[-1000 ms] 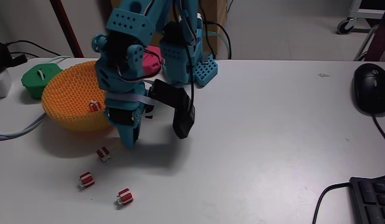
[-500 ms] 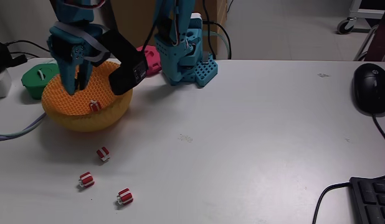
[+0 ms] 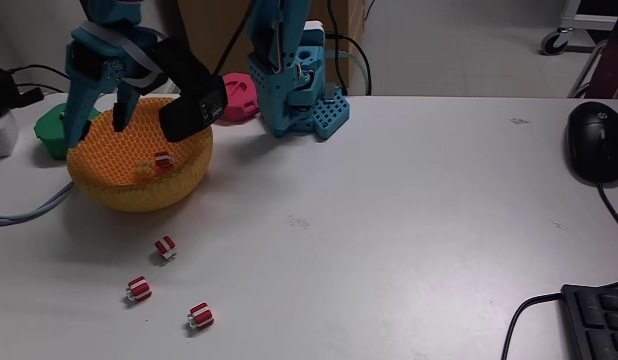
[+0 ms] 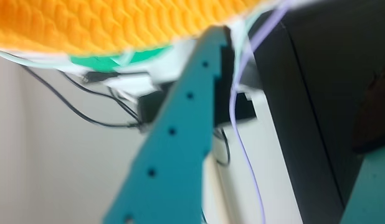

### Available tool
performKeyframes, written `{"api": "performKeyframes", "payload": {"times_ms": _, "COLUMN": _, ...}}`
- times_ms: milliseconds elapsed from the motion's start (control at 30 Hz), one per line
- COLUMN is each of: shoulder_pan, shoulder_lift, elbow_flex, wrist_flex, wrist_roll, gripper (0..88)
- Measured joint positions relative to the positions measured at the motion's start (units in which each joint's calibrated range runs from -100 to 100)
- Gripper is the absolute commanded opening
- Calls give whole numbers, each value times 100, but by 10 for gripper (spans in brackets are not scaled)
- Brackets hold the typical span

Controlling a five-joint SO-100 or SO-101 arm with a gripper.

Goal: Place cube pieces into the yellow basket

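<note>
The yellow basket (image 3: 139, 175) stands at the left of the table in the fixed view. Inside it lies one red-and-white cube (image 3: 163, 160), with a faint yellow-orange lump (image 3: 140, 169) beside it that is hard to tell from the mesh. Three more red striped cubes lie on the table in front: one (image 3: 166, 246) nearest the basket, one (image 3: 138, 289) further left, one (image 3: 200, 316) closest to the front edge. My gripper (image 3: 99, 115) hangs over the basket's back left rim, open, with nothing between its fingers. In the wrist view a teal finger (image 4: 174, 143) runs below the basket's mesh (image 4: 118, 25).
A green disc (image 3: 51, 125) sits behind the basket on the left and a pink disc (image 3: 237, 98) on the right, next to the arm's teal base (image 3: 294, 95). A mouse (image 3: 597, 140) and a keyboard (image 3: 601, 320) lie at the right. Cables trail at the far left.
The gripper rose from the table in front of the basket and swung left over it. Its jaws, nearly together half a second ago, have spread. The red cube in the basket shifted slightly right.
</note>
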Motion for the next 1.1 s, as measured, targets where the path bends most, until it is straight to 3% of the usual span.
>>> {"api": "performKeyframes", "payload": {"times_ms": 167, "shoulder_pan": -986, "shoulder_lift": 285, "elbow_flex": -847, "wrist_flex": 377, "wrist_roll": -430, "gripper": 280}}
{"api": "performKeyframes", "payload": {"times_ms": 400, "shoulder_pan": -2950, "shoulder_lift": 1367, "elbow_flex": -1113, "wrist_flex": 399, "wrist_roll": -1729, "gripper": 241}}
{"api": "performKeyframes", "payload": {"times_ms": 567, "shoulder_pan": -3191, "shoulder_lift": 2007, "elbow_flex": -493, "wrist_flex": -89, "wrist_roll": -2422, "gripper": 199}}
{"api": "performKeyframes", "payload": {"times_ms": 1000, "shoulder_pan": -2660, "shoulder_lift": 3128, "elbow_flex": -39, "wrist_flex": -1353, "wrist_roll": -2369, "gripper": 182}}
{"api": "performKeyframes", "payload": {"times_ms": 1100, "shoulder_pan": -2621, "shoulder_lift": 3246, "elbow_flex": -39, "wrist_flex": -1498, "wrist_roll": -2320, "gripper": 109}}
